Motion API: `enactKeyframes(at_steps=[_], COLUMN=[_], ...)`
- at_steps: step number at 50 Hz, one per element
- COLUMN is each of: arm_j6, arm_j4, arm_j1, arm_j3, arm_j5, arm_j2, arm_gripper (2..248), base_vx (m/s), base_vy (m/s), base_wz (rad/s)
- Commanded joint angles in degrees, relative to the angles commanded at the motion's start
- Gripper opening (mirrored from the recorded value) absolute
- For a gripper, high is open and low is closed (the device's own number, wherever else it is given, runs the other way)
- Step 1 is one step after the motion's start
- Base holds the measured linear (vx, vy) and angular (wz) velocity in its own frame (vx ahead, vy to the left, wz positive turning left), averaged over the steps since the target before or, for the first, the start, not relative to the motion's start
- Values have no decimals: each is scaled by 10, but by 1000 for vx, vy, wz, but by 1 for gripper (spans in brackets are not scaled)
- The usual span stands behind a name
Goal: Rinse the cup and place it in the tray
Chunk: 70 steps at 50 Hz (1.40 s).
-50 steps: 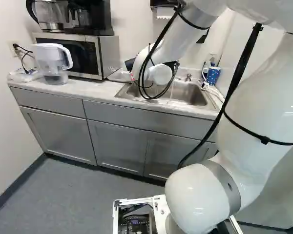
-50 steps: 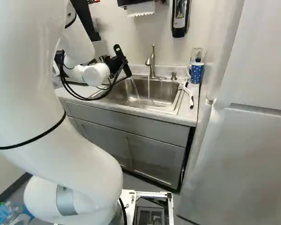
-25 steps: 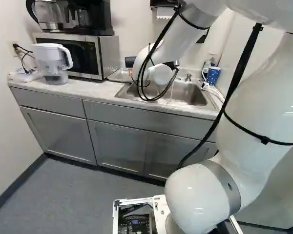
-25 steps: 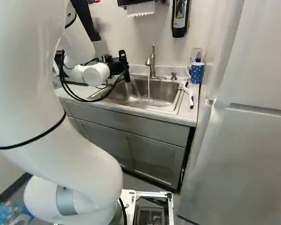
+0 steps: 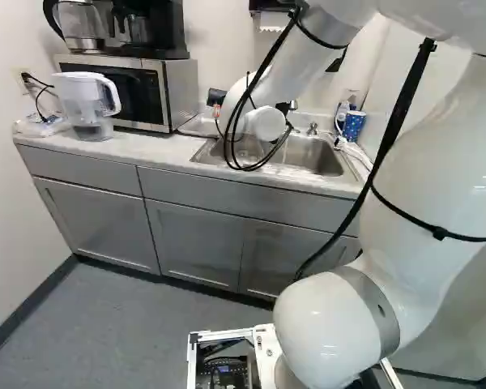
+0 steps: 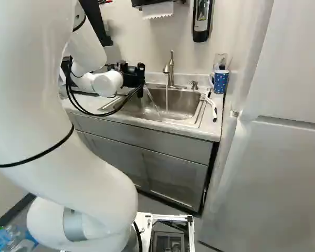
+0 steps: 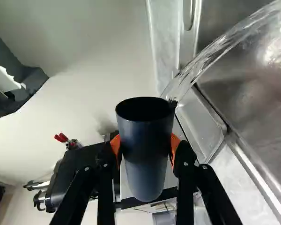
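While water [image 6: 166, 102] runs from the faucet [image 6: 171, 68], the end effector [image 6: 140, 79] grips the dark cup [image 7: 147, 154] at the sink's [image 6: 184, 105] left.
Both orange pads [image 7: 175, 145] press the cup from opposite sides, and water spills from its rim into the sink; a blue mug [image 6: 221, 82] stands at the right.

The jaws [image 6: 140, 80] have rolled with the cup [image 7: 145, 150].

The rounded arm [image 5: 437, 178] is white — grey bands [image 5: 381, 308], black straps [image 5: 439, 233] and black cables [image 5: 402, 105].
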Motion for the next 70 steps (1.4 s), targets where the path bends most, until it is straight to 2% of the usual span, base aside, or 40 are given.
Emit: enactKeyframes(at_steps=[26, 70], arm_j6=[157, 157], arm_j4=[0, 0], arm_j1=[0, 0], arm_j3=[0, 0], arm_j5=[0, 0], arm_j2=[0, 0], arm_gripper=[121, 121], base_vx=[0, 0], base_vy=[0, 0], base_wz=[0, 0])
